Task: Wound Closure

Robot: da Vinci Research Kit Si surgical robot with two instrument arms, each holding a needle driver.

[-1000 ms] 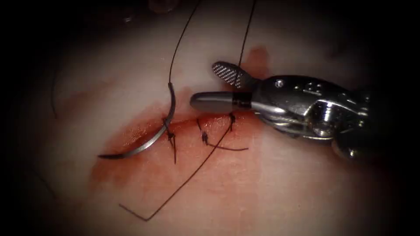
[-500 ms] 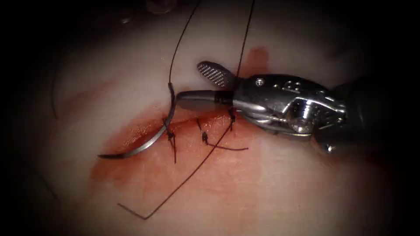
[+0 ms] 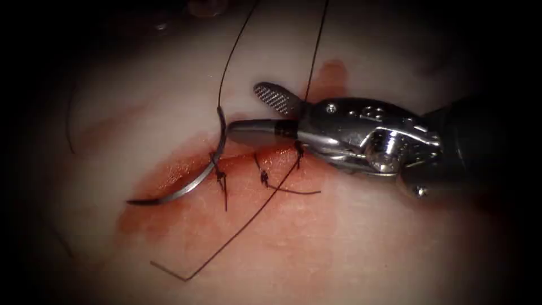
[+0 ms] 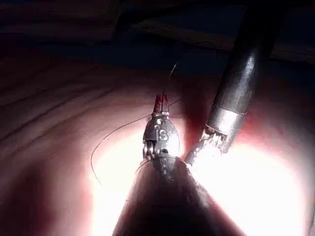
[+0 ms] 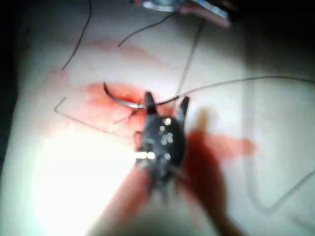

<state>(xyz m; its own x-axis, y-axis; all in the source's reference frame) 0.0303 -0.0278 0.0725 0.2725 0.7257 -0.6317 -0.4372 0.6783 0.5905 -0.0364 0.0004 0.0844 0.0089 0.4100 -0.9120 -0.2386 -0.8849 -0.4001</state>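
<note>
Fingers on the right arm's tool (image 3: 243,113) stand apart and hold nothing, one lifted with its ridged face showing, the other lying low with its tip right against the rear part of the curved needle (image 3: 197,172), just below where the thread (image 3: 231,53) joins it. That needle lies on top of the tissue (image 3: 367,248) at the left end of the cut (image 3: 248,158): its middle crosses over the leftmost stitch and its point lies free, out to the left over the red fluid (image 3: 169,226). Three knotted stitches (image 3: 263,178) cross the cut beside it.

Over in the left wrist view, the left arm's tool (image 4: 161,102) hangs above the tissue, fingers drawn together, with thread held at their tips.

The risk, as I read it: a bite so close to the thread's join could pinch or fray the thread. A skewed hold could twist the curve and tear the soft edge. Loose thread crossing the stitches could snag.
</note>
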